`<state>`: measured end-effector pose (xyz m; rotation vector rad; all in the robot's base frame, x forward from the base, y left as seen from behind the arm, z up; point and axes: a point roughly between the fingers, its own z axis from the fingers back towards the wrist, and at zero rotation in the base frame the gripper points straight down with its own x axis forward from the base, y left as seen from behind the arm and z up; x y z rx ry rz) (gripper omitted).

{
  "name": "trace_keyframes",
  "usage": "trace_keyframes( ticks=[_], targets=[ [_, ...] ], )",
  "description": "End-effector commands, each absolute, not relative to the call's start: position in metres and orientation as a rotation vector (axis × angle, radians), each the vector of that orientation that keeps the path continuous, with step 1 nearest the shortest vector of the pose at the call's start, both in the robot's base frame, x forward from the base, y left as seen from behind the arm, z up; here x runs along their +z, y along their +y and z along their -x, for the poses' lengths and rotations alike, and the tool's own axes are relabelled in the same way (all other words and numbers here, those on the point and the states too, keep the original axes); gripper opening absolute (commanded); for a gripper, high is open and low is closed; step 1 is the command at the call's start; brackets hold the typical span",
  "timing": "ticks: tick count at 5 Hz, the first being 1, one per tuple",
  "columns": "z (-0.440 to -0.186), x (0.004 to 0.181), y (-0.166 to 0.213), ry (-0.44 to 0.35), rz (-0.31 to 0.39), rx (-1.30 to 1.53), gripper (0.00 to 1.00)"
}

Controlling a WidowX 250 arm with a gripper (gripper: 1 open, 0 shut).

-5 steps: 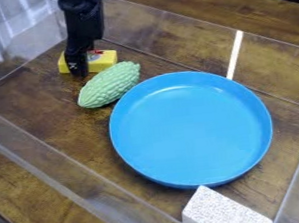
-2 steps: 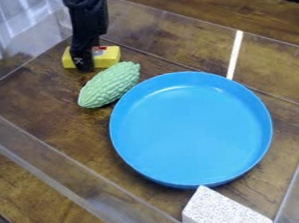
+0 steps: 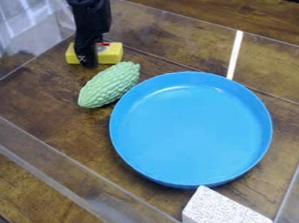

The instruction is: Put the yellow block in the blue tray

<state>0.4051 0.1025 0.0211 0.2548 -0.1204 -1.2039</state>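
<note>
The yellow block (image 3: 108,54) lies on the wooden table at the back left, just behind the green bumpy lump. My black gripper (image 3: 89,58) comes down steeply onto the block's left half, and its jaws are shut on the block. The fingers hide the middle of the block; yellow shows on both sides of them. The blue tray (image 3: 195,129) is a large round dish in the middle of the table, to the right of and nearer than the block, with nothing in it.
A green bumpy oval lump (image 3: 108,85) lies between the block and the tray's left rim. A white speckled sponge-like block (image 3: 227,212) sits at the front edge. Clear plastic walls (image 3: 37,155) line the left and front sides.
The jaws have closed on the yellow block. The block and gripper sit very slightly farther back than a second ago. The tray and the green lump have not moved.
</note>
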Motion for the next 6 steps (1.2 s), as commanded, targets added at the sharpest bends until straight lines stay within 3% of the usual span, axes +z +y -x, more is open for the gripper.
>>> trace_keyframes(
  ticks=[1,6],
  targets=[
    [-0.409,0.017,0.092,-0.124,-0.256,-1.209,0.00],
    [-0.411,0.037,0.071,-0.127,-0.285,-1.147,0.00]
  ],
)
